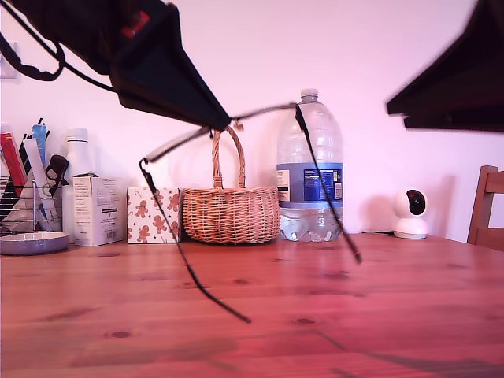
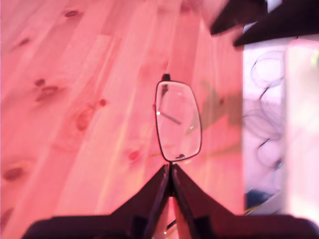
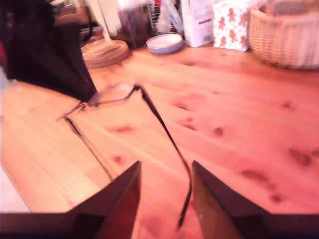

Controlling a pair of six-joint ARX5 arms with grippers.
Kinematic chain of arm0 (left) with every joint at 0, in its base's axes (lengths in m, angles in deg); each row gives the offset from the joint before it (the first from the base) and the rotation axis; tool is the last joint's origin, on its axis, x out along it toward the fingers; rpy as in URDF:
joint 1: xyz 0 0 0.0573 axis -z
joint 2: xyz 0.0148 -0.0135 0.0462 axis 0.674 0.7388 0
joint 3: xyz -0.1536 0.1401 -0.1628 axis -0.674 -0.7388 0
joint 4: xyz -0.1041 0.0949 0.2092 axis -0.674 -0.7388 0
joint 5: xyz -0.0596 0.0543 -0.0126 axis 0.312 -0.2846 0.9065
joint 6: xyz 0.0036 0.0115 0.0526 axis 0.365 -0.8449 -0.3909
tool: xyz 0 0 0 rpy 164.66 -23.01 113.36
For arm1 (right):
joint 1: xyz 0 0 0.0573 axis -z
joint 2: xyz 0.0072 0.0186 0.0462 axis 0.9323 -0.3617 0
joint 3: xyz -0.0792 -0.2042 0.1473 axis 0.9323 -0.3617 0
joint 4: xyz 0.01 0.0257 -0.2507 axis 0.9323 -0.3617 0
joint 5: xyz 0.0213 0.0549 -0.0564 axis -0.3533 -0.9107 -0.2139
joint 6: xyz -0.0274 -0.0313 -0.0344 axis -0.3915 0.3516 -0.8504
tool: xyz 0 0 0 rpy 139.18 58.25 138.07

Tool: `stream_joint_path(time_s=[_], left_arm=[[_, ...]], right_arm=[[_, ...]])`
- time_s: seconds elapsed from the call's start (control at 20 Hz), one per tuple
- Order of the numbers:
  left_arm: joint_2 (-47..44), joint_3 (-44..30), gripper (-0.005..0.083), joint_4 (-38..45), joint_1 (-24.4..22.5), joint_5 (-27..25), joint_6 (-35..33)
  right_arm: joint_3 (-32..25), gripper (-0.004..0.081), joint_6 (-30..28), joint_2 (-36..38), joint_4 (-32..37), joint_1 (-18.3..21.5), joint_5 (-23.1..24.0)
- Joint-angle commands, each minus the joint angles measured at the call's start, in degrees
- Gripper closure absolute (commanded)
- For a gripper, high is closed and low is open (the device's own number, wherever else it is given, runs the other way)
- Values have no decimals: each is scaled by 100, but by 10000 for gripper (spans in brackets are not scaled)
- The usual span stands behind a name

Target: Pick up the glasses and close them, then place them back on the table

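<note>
Your first tool [image 2: 170, 172] pinches the glasses [image 1: 236, 118] above the tabletop [image 1: 394, 315], temples open; your second tool [image 3: 164, 174], spread, straddles one temple; closing and placing remain.

Everything carries a warm pinkish cast under bright, even light. Both wrist views are soft with blur, while the table [image 1: 378, 315] shows faint shadows near the exterior view's bottom edge.

Exterior view: both my arms cut off by the upper edge; glasses [image 1: 236, 126] front blurred; chair [image 1: 488, 206] cropped.
</note>
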Motion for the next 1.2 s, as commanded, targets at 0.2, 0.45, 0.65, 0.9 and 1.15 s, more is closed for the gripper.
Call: stream_joint_path(time_s=[0.2,0.45,0.65,0.9,1.15], left_arm=[[597,31,795,52,-326,909,811],[1043,31,795,251,-501,1534,1207],[1126,31,795,293,-634,1893,1392],[1126,31,795,319,-752,1980,1445],[1126,31,795,321,-763,2118,1473]], right_arm=[[195,431,-487,-887,-192,-420,645],[599,431,-658,-1578,-411,-601,750],[1091,431,-732,-2273,-723,-608,741],[1698,435,-715,-3244,-1272,-608,404],[1998,435,-710,-3659,-1440,-595,131]])
